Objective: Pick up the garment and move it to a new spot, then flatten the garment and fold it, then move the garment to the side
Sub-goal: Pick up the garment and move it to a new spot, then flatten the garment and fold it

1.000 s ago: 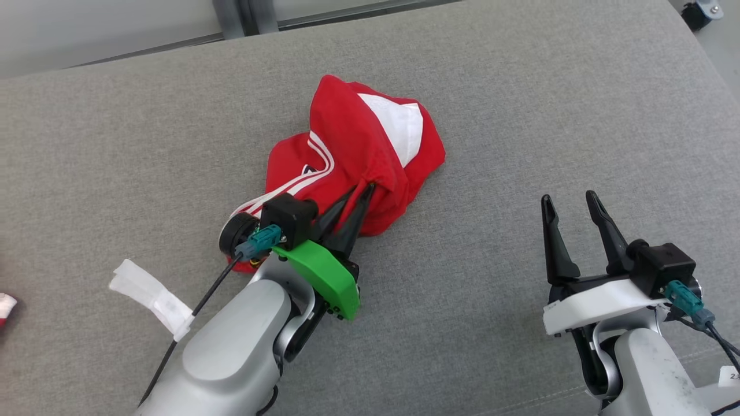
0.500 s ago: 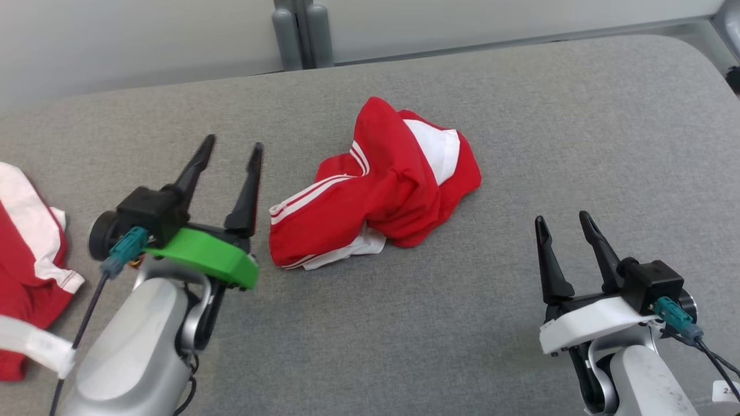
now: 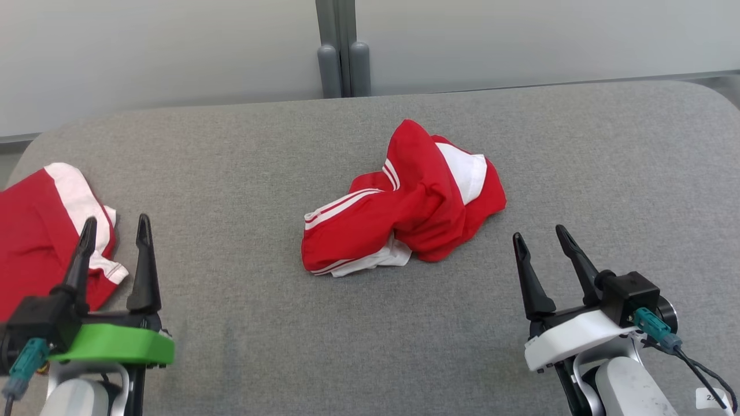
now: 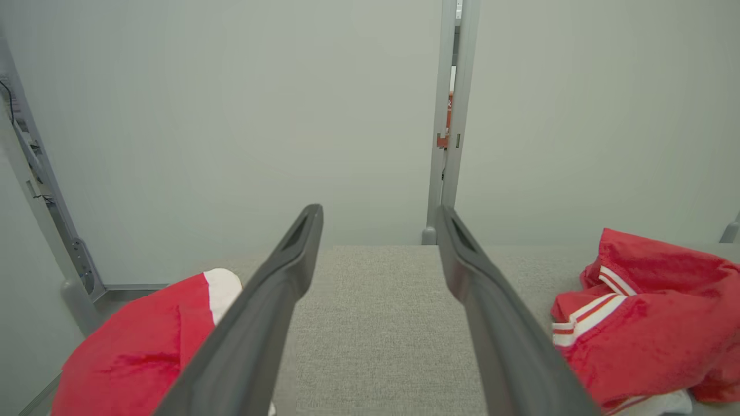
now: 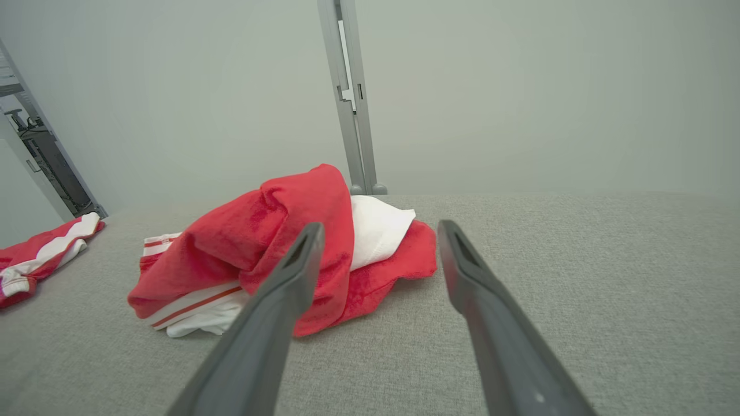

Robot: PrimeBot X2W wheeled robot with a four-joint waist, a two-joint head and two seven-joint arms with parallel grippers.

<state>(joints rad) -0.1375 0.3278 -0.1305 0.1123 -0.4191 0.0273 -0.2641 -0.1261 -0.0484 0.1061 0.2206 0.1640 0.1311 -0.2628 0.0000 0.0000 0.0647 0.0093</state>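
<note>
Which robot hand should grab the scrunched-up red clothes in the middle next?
Probably the right. The right gripper is open just beside the crumpled garment; the left gripper, also open, is farther off by the other red garment.

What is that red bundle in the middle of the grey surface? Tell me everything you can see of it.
The garment is a crumpled red piece of sportswear in soft-looking cloth, with a white panel on its far side, white stripes along one hem and white fabric peeking out at the near edge. It lies bunched in a heap, neither flattened nor folded, near the middle of the cushion, resting on that alone. The left gripper and right gripper stand open, apart from it.
</note>
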